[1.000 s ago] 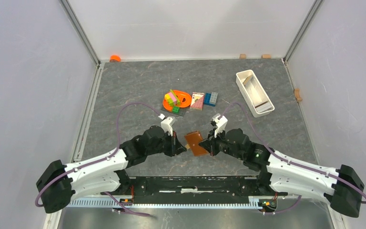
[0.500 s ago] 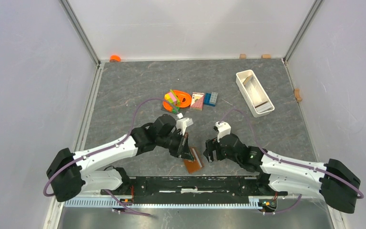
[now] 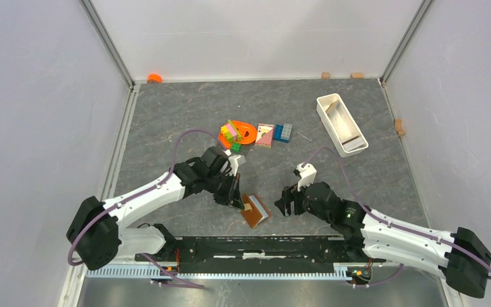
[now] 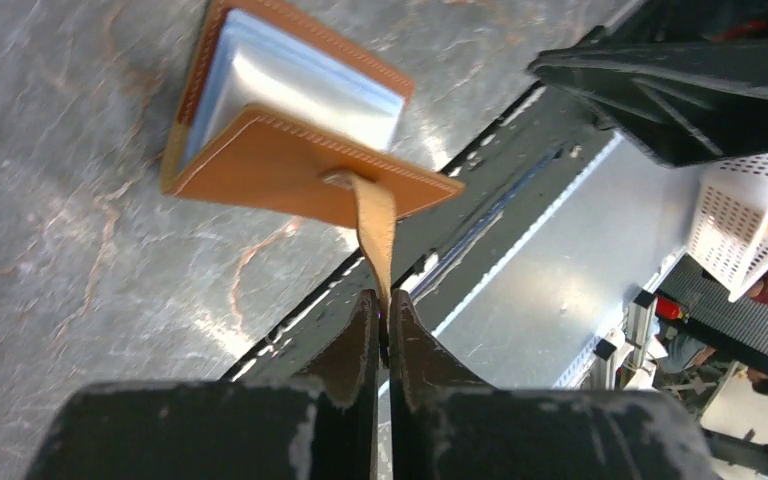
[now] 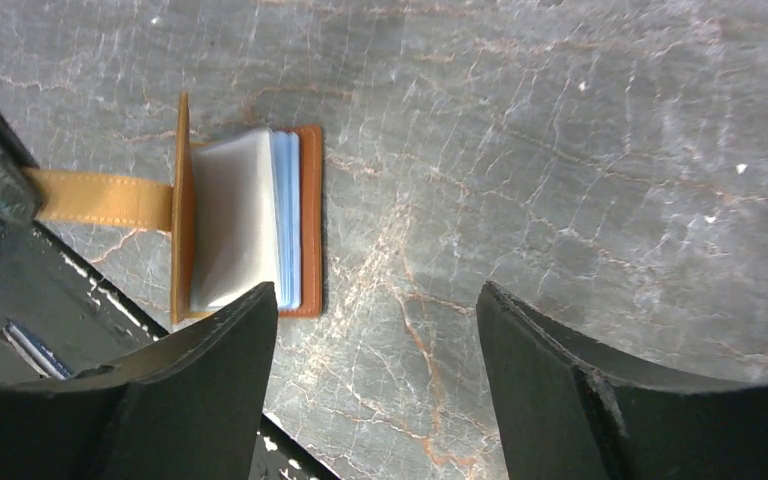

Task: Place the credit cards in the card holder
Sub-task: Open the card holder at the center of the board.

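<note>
Brown leather catches the eye first: the card holder (image 3: pixel 256 212) lies on the grey stone-patterned table (image 3: pixel 185 115) close to the near edge, just in front of the black rail between the two arm bases. It sits between the two grippers, with its bottom cover flat on the table and its top cover raised at a tilt, so it stands partly open. The left gripper (image 4: pixel 382 325) has its jaws pressed together on the end of the tan strap (image 4: pixel 374 222) that runs from the raised cover, and the strap is drawn taut between the cover and the fingertips. Inside, a stack of clear sleeves (image 5: pixel 232 222) fans up from the lower cover, and a light blue edge (image 5: pixel 286 215) shows among them; whether that is a credit card I cannot tell. The right gripper (image 5: pixel 372 300) hangs just to the right of the card holder with its jaws spread wide and nothing between them, apart from the leather. Further back, well apart from all this, an orange dish (image 3: pixel 246 132) holds coloured toy pieces, with a pink-and-white block (image 3: pixel 265 135) and blue bricks (image 3: pixel 282 132) just beside it. A white rectangular tray (image 3: pixel 341 123) sits toward the far right of the table.
</note>
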`<state>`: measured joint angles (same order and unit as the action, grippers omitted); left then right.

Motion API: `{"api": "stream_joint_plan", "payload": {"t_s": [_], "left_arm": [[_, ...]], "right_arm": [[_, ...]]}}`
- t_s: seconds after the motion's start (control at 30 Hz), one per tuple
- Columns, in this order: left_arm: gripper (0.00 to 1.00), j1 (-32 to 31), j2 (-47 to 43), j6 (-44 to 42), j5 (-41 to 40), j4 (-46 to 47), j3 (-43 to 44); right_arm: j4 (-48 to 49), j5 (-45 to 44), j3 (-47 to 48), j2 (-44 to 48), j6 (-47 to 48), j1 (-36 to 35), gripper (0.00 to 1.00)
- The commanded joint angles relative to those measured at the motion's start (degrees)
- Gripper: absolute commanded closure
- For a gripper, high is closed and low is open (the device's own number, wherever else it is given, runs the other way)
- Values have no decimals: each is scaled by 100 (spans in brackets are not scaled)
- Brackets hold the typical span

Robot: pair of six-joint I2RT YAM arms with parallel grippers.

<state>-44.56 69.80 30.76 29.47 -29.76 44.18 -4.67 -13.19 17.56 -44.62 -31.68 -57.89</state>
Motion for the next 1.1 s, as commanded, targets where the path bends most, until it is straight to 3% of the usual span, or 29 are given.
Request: {"api": "stream_joint_plan", "payload": {"t_s": [0.0, 0.17, 0.53, 1.07], "left_arm": [[98, 148, -16, -151, -315, -211, -273], [98, 210, 98, -306, -1136, -770, -221], [98, 210, 234, -173, -1868, -1115, -182], [98, 210, 630, -233, -2033, -1073, -151]], "right_arm": [[550, 504, -77, -218, -76, 14, 28], [1436, 1287, -235, -640, -276, 14, 44], [2480, 2061, -102, -1693, -552, 8, 58], [3310, 2446, -6, -2666, -1033, -2, 61]]}}
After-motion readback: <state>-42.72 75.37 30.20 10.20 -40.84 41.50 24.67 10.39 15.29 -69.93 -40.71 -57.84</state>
